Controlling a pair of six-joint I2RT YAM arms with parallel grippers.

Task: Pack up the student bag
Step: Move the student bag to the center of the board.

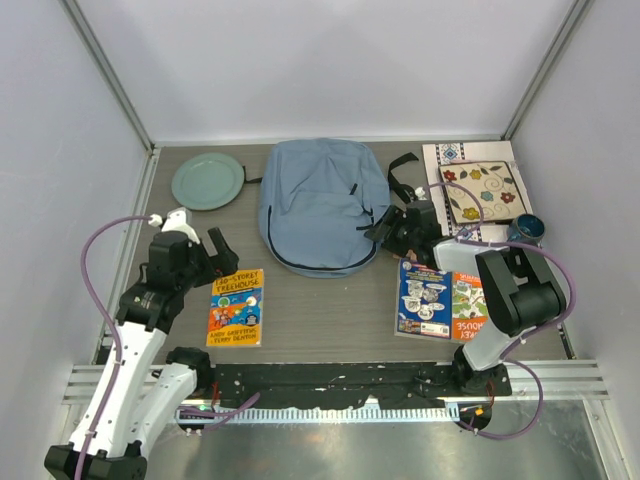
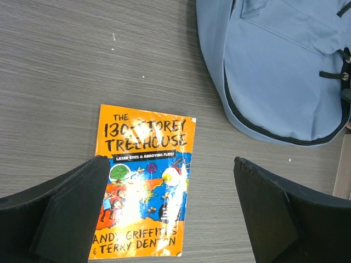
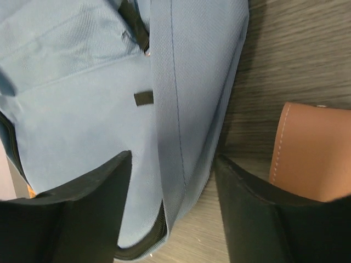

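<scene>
The student bag [image 1: 315, 205] lies flat at the back middle of the table, light blue-grey with a dark zipper line. My right gripper [image 1: 385, 228] is at its right edge. In the right wrist view its jaws [image 3: 173, 159] stand apart, straddling the bag's side seam [image 3: 186, 137] and zipper edge, with a gap on either side of the fabric. My left gripper [image 1: 195, 240] hovers wide open above an orange paperback [image 2: 145, 181], which lies flat left of the bag [image 2: 285, 66]. Nothing is between its fingers [image 2: 71, 208].
A pale green plate [image 1: 207, 181] sits at the back left. At the right are a colourful book [image 1: 440, 300], a floral-patterned book [image 1: 480, 190] and a dark blue cup [image 1: 525, 230]. A brown leather item [image 3: 310, 148] lies just right of my right gripper. Black bag straps [image 1: 402, 170] trail to the right.
</scene>
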